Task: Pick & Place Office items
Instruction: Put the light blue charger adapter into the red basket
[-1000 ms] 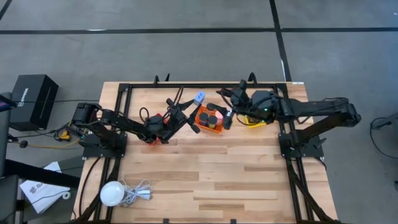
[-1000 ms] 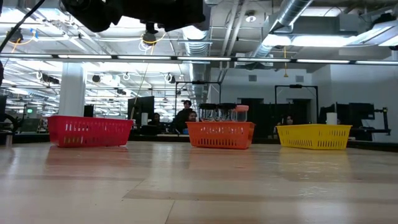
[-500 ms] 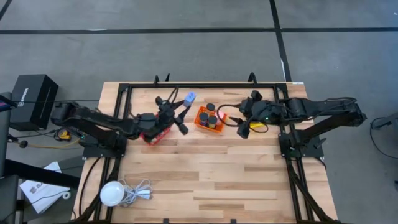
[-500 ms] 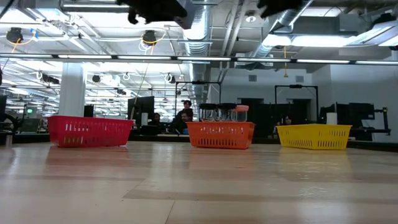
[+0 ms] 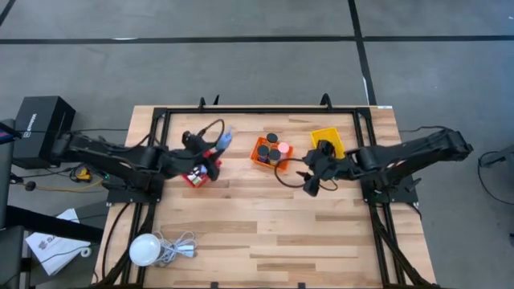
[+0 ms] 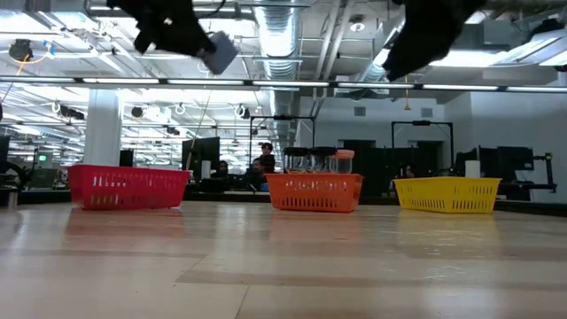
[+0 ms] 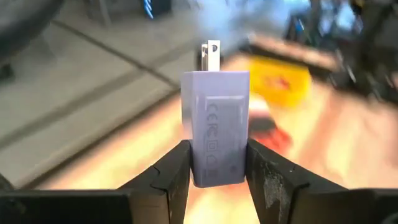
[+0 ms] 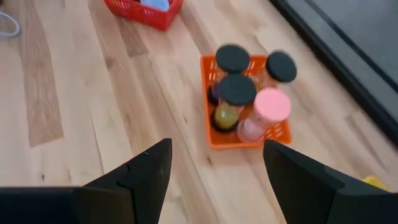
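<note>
My left gripper (image 5: 218, 144) is shut on a pale blue block with two metal prongs (image 7: 214, 124), high above the table near the red basket (image 5: 197, 173); the low view shows the block (image 6: 217, 53) well up in the air. My right gripper (image 8: 214, 152) is open and empty, above the table just near-side of the orange basket (image 8: 245, 140). That basket holds three black-lidded cylinders (image 8: 236, 90) and a pink-lidded one (image 8: 272, 104), standing upright. The red basket (image 8: 146, 11) holds a blue piece. My left gripper pinches the block between its two fingers (image 7: 174, 171), one on each side face of its lower half (image 7: 200, 168). The prongs (image 7: 211, 55) point away from the gripper. The block is lifted clear of the table and the baskets.
A yellow basket (image 5: 328, 142) stands at the far right, beside the orange one (image 5: 271, 152). A white globe with a coiled cord (image 5: 146, 250) lies at the near left corner. Bare wood (image 5: 273, 233) spreads over the table's near half. People sit in the room behind.
My left gripper has carried the blue block from beside the orange basket toward the table's left, to above the red basket. My right gripper has drawn back from over the orange basket toward the near edge, uncovering the yellow basket.
</note>
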Controlling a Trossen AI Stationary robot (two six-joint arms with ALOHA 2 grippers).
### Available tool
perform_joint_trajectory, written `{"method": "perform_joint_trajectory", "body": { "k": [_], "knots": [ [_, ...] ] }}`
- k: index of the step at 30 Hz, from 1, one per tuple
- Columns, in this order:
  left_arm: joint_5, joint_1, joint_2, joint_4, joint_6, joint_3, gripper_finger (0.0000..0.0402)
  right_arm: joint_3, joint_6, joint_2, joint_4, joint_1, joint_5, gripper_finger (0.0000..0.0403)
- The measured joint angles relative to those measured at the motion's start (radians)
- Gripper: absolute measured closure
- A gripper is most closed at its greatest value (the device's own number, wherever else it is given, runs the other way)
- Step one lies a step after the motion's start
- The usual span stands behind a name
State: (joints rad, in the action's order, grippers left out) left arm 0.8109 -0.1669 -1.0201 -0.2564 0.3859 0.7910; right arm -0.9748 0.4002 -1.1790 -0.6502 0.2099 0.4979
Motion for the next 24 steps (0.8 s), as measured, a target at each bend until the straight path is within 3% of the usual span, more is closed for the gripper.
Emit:
{"method": "perform_joint_trajectory", "body": {
  "k": [4, 10, 16, 24],
  "knots": [
    [-0.162, 0.0, 0.021, -0.181, 0.136, 0.0, 0.0269, 0.055, 0.02, 0.0, 0.063, 0.0, 0.0, 0.0158],
    [-0.273, 0.006, 0.03, -0.479, 0.405, -0.01, 0.0269, 0.086, 0.02, -0.007, 0.137, 0.0, 0.0, 0.0158],
    [-0.475, 0.005, 0.03, -0.512, 0.564, -0.115, 0.0269, 0.118, 0.019, -0.006, 0.19, 0.0, 0.001, 0.0158],
    [-0.459, 0.006, 0.033, -0.503, 0.564, -0.17, 0.0269, 0.15, 0.018, -0.007, 0.191, 0.0, 0.0, 0.0158]
  ]
}}
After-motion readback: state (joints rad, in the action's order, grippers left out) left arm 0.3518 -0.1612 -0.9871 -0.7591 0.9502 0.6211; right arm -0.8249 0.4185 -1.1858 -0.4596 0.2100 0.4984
